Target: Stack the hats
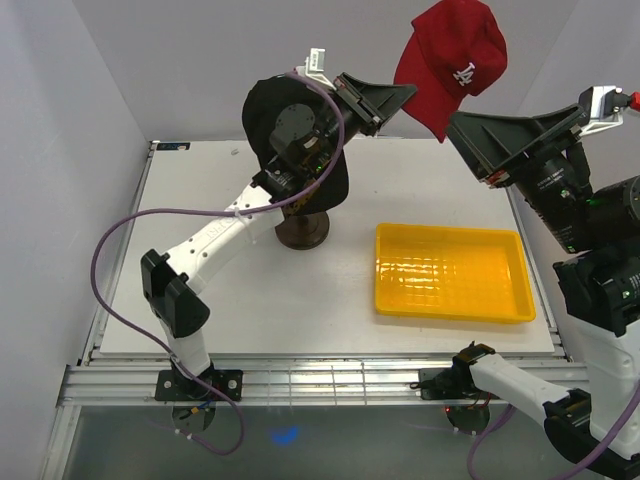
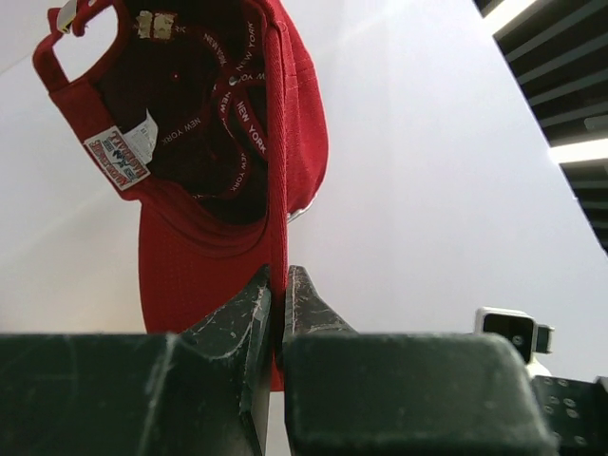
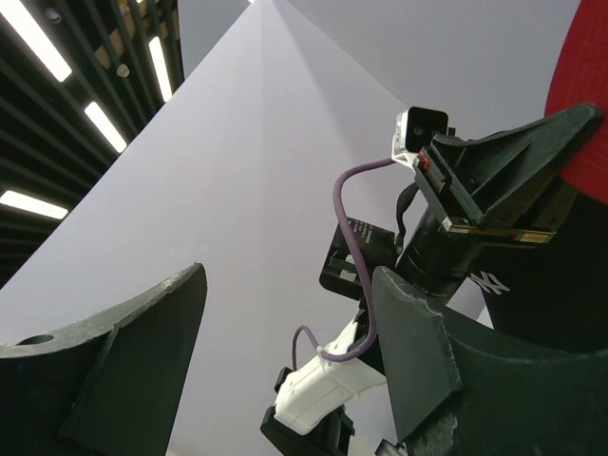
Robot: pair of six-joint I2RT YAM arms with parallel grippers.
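Observation:
A red cap (image 1: 450, 60) with a white logo hangs high above the table's back. My left gripper (image 1: 398, 97) is shut on the cap's brim. In the left wrist view the fingers (image 2: 277, 285) pinch the brim's edge, and the red cap (image 2: 209, 142) shows its inside with a label. My right gripper (image 1: 465, 135) is open and empty just below and to the right of the cap, its jaws wide apart in the right wrist view (image 3: 294, 323). A black cap (image 1: 265, 110) sits on a head form behind my left arm. Other caps are not in view.
A yellow ribbed tray (image 1: 398, 290) lies on the white table at the right of centre. The head form's dark round stand (image 1: 303, 230) is at mid-table. White walls enclose the left and back.

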